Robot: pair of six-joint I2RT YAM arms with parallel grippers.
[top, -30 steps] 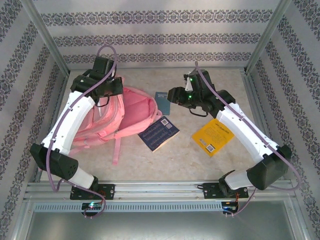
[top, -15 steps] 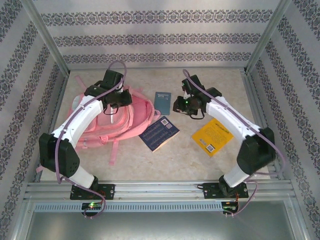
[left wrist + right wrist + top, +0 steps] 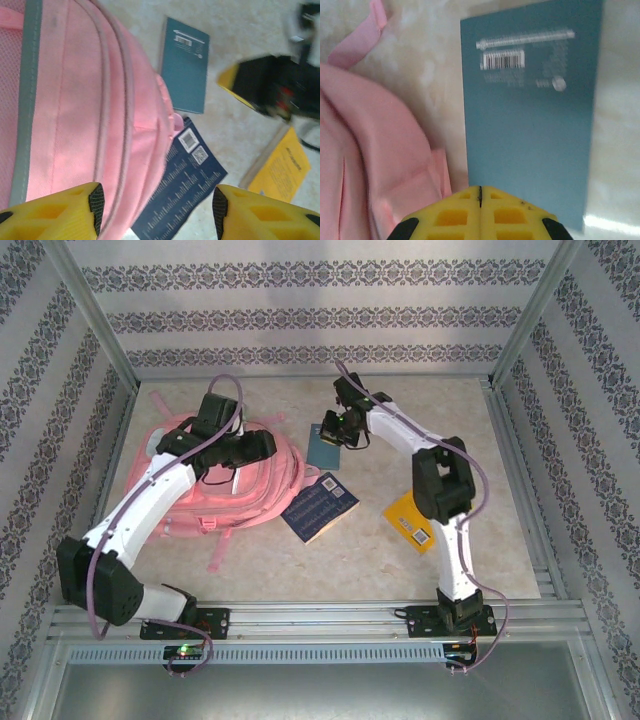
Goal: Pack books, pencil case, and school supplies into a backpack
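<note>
Yellow-orange book (image 3: 408,520), one, nearest, right of centre on the desk (image 3: 500,500), barcode up, partly under the right arm (image 3: 445,490). Just to its left and apart from it, one dark navy book (image 3: 318,507), flat and at a slant, left corner against the edge of the backpack (image 3: 270,485). Three books in all, counting the single teal-blue notebook (image 3: 322,448) farther back.

One backpack, pink fabric, flat on the left side of the desk, far the largest thing. Over its right flank, left jaws released, yellow fingers (image 3: 75,210) wide apart, grasping nothing. Seen between them from the left wrist: pink fabric and a corner of the dark navy book.

Farthest, right jaws clenched, tips pressed together with no gap, empty, over the near short edge of the teal-blue notebook. Touching its cover or not: impossible to tell. Teal-blue notebook flat, barcode up, just right of the far end of the backpack.
</note>
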